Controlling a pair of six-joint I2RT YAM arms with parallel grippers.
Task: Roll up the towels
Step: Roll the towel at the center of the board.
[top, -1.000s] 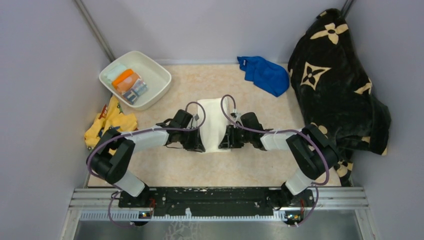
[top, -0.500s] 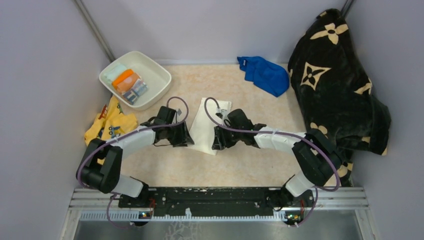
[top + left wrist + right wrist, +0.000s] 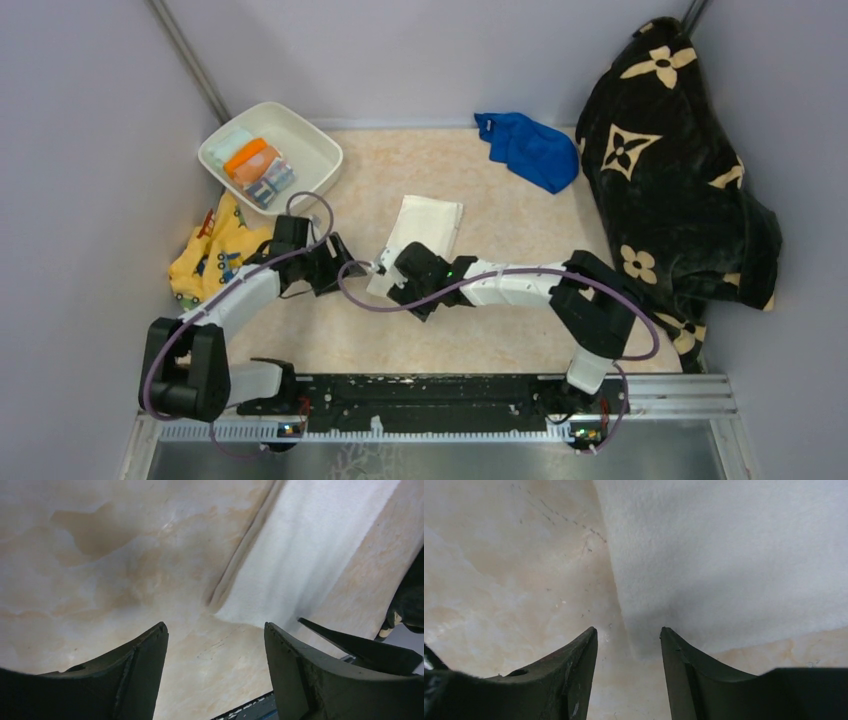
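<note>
Fingers (image 3: pixel 140 670) parted, empty: left gripper (image 3: pixel 215 627), right gripper (image 3: pixel 628 630) | tub (image 3: pixel 305 148): printed towel (image 3: pixel 258 168), perhaps rolled

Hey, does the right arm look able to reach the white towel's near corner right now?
Likely yes: the right end effector is open right at the white towel corner, with nothing between them.

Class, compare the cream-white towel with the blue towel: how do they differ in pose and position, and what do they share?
The cream-white towel lies flat, folded into a neat oblong; the blue towel is bunched in a heap. The cream-white towel sits centrally; the blue towel sits at the far edge. Both are unrolled.
</note>
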